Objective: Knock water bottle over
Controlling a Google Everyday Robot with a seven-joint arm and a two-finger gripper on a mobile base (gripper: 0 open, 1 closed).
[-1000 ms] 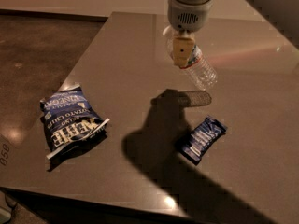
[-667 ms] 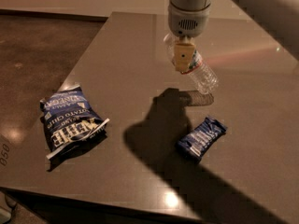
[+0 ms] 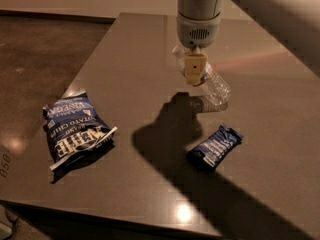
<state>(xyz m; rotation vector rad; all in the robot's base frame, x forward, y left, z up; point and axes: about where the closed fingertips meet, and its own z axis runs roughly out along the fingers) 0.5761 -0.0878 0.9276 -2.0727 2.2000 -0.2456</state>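
The water bottle [image 3: 216, 87] is clear ribbed plastic and is strongly tilted over the dark table [image 3: 135, 59]. Its base points lower right and its neck end points upper left behind the gripper. The label band is mostly hidden. My gripper [image 3: 195, 70] hangs straight down from the arm at the top centre. Its tan tip is right in front of the bottle's upper half, touching or nearly touching it.
A blue potato chip bag [image 3: 75, 129] lies at the left of the table. A small blue snack bar wrapper [image 3: 215, 146] lies in front of the bottle. The table's left edge drops to a dark floor [image 3: 40, 54]. The arm's shadow crosses the table's middle.
My gripper has come down a little toward the table. The bottle has shifted slightly down with it.
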